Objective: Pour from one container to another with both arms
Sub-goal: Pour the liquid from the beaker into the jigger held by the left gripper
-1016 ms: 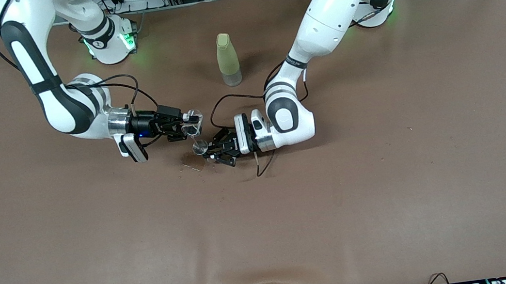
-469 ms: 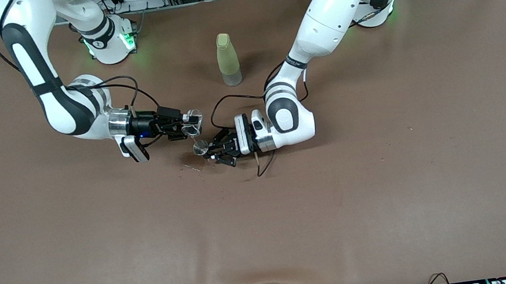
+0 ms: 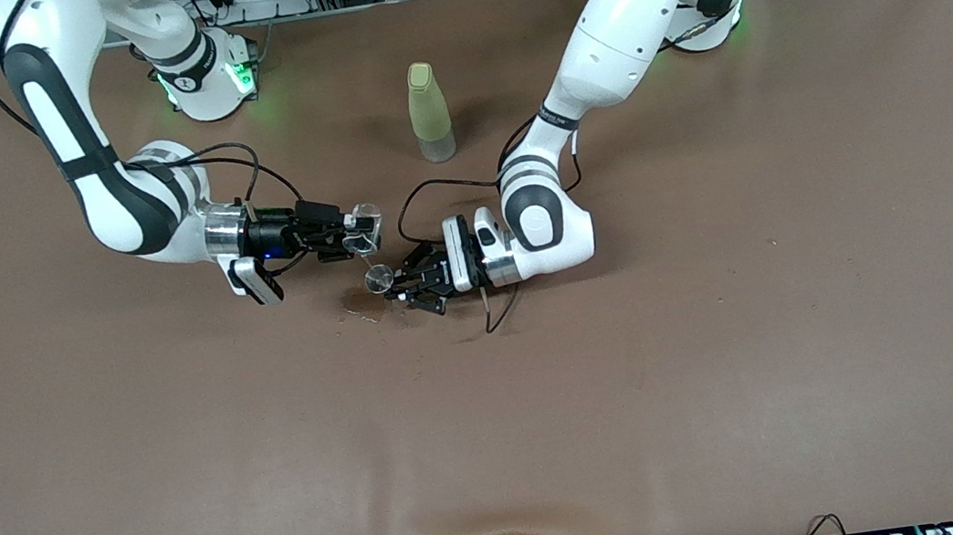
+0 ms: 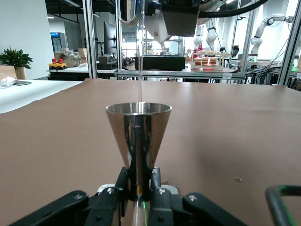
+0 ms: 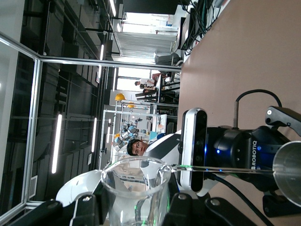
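My right gripper (image 3: 348,235) is shut on a clear glass beaker (image 3: 365,230), tipped on its side over a small metal cup (image 3: 378,277). My left gripper (image 3: 399,288) is shut on that cup's stem and holds it upright just above the table. In the left wrist view the shiny cone-shaped cup (image 4: 138,134) stands between the fingers of the left gripper (image 4: 139,182), and a thin stream (image 4: 140,56) falls into it. The right wrist view shows the beaker (image 5: 136,186) in the right gripper (image 5: 136,209), with the stream (image 5: 225,169) reaching the cup (image 5: 288,170).
A pale green bottle (image 3: 429,112) stands upright on the brown table, farther from the front camera than both grippers. Small wet spots (image 3: 361,317) lie on the cloth near the cup. A black cable (image 3: 500,306) loops beside the left wrist.
Hardly anything: both grippers keep their hold and their places, with only a very small shift of the right wrist.
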### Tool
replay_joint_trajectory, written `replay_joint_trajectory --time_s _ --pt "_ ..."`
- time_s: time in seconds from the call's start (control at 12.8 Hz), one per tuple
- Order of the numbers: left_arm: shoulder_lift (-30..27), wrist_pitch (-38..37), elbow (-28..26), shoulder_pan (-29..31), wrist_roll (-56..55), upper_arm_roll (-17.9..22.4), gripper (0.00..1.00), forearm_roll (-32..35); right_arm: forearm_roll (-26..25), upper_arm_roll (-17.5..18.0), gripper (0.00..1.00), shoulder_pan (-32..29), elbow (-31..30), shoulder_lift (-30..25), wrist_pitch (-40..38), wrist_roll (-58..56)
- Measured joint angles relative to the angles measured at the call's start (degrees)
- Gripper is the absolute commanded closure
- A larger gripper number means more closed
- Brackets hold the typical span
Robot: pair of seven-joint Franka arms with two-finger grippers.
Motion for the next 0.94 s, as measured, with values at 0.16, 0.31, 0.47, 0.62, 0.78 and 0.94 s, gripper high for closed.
replay_joint_trajectory --time_s 0.16,0.31,0.47,0.62,0.78,0.94 --pt "0.00 0.00 0.00 0.00 0.00 0.02 1.00 0.00 0.00 -0.01 0.90 0.00 0.00 0.00 -0.02 1.30" --pt "0.02 0.03 0.00 0.00 0.00 0.03 1.00 0.00 0.00 -0.02 0.90 0.00 0.00 0.02 -0.06 2.49" --pt "0.03 0.03 0.00 0.00 0.00 0.04 1.00 0.00 0.01 -0.10 0.90 -0.01 -0.01 0.27 -1.16 3.72" --pt "0.04 0.03 0.00 0.00 0.00 0.04 1.00 0.00 0.02 -0.36 0.90 -0.20 -0.01 0.70 -2.97 4.84" --pt "0.05 0.03 0.00 0.00 0.00 0.04 1.00 0.00 0.02 -0.48 0.90 -0.31 -0.01 0.88 -3.23 5.17" --pt "0.05 0.04 0.00 0.00 0.00 0.04 1.00 0.00 0.03 -0.48 0.90 -0.30 -0.01 1.10 -3.28 5.30"
